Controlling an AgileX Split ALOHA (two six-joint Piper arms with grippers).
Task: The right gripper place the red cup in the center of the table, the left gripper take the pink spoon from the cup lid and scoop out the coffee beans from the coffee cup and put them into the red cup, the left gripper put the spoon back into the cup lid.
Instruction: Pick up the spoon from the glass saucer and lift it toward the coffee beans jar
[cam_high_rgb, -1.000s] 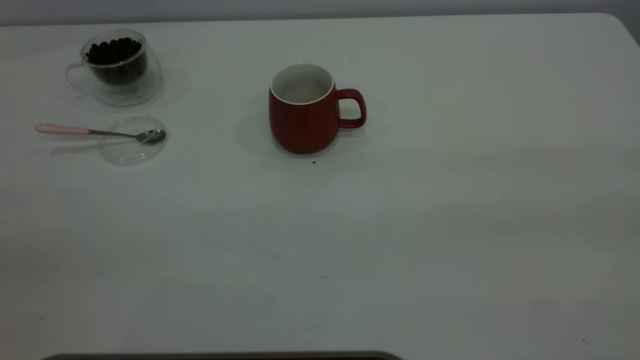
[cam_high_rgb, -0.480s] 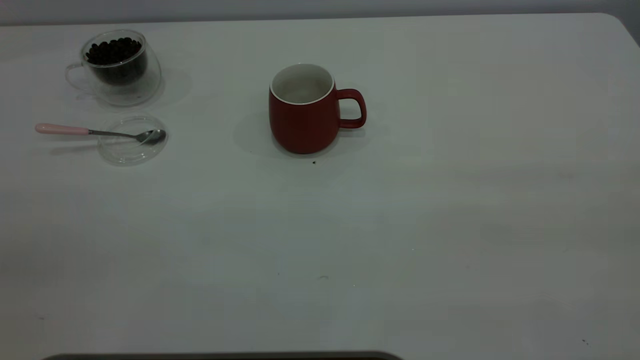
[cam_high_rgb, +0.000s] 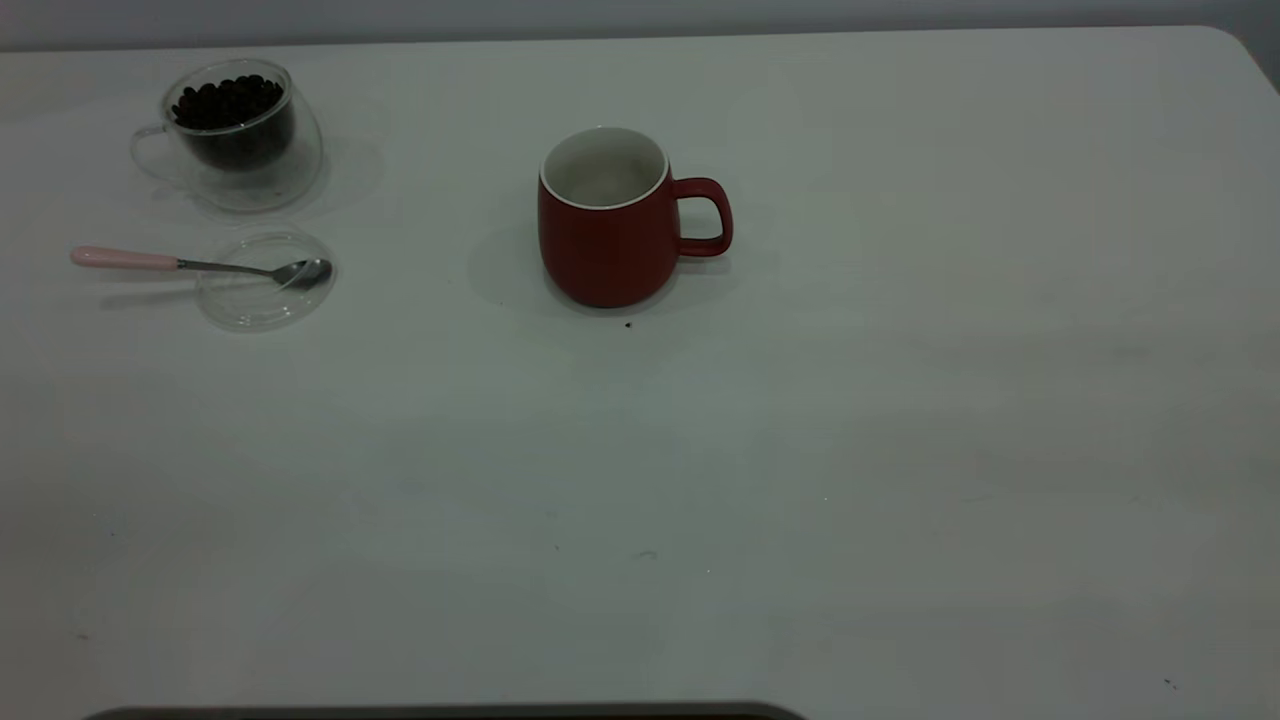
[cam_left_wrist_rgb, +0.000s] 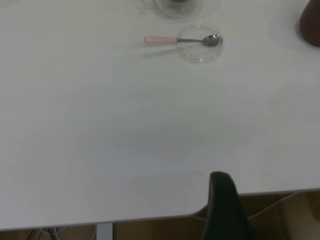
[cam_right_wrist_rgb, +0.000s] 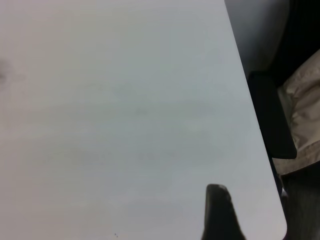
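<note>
Though barely in view, touching nothing and holding nothing: left gripper (cam_left_wrist_rgb: 225, 210), a dark tip low over the near edge of the table (cam_high_rgb: 900, 400). Open or closed? Cannot tell from this much. Same story for the right gripper (cam_right_wrist_rgb: 217, 215): one dark tip above a bare corner of the table, nothing in its grasp, nothing against it, spread impossible to tell. Neither arm showing in the exterior view.

Now to the red cup (cam_high_rgb: 605, 235). Stands upright near the middle of the table, a little toward the far side, handle pointing to the right of the exterior view. White inside, white rim, looks empty. Just in front of it, one tiny dark speck (cam_high_rgb: 628, 324) on the table.

Over at the far left, the glass coffee cup (cam_high_rgb: 235, 135), upright and loaded with dark beans (cam_high_rgb: 225, 100). Just in front of that, the clear lid (cam_high_rgb: 263, 280), lying flat. Across it, the spoon (cam_high_rgb: 190, 264): metal bowl resting on the lid's right side, pink handle reaching out past the lid's left rim, over the table. Well apart from the red cup, all three.
</note>
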